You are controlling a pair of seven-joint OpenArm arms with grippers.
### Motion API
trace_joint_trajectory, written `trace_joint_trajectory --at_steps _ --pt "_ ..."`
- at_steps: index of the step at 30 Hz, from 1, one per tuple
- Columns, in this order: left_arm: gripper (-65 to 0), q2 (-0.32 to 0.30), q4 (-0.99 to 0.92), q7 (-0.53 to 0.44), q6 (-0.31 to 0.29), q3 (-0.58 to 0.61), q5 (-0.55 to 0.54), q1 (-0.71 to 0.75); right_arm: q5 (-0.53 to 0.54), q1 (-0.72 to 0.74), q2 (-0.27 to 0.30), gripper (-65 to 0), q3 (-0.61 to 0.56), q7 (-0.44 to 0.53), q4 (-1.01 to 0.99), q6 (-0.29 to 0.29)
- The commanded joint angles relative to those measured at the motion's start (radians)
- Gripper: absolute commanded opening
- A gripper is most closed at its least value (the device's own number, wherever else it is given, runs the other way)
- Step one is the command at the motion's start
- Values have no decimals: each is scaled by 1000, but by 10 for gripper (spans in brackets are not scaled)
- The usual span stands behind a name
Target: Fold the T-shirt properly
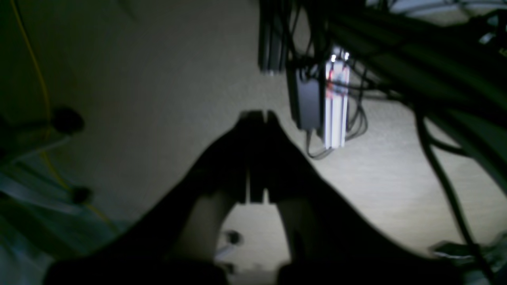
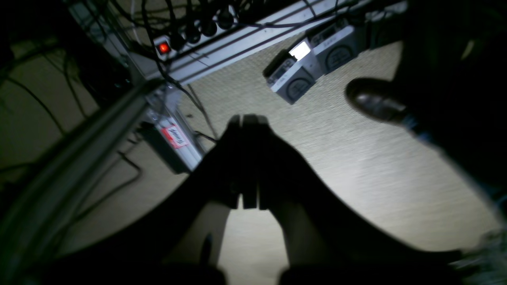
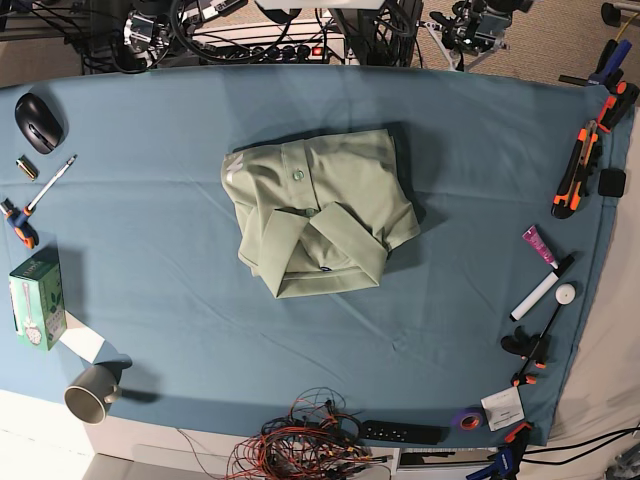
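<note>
The shirt (image 3: 318, 212) lies folded mid-table, so both grippers (image 1: 255, 115) (image 2: 245, 117) hang clenched, empty, beyond the far table edge.

I find the T-shirt (image 3: 318, 215) lying folded into a compact, roughly square bundle near the middle of the bench (image 3: 150, 200), slightly toward its far side. It is pale sage green and plain. The collar faces up along the near edge, and one small button shows near the far edge. Nothing touches it. The bundle sits slightly askew.
</note>
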Motion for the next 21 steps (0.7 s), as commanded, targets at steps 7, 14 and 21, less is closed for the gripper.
trace_joint_trajectory --at_steps 7,14,21 --pt "-650 2 -64 -39 0 -2 -55 -11 11 2 -51 -650 2 103 -113 -61" --pt "-650 11 -74 -40 0 -2 -55 -12 -55 24 -80 -650 -40 146 -146 -61" --pt "-650 28 -74 -63 -8 -2 -56 -12 -79 24 -85 -650 -139 156 -146 -82"
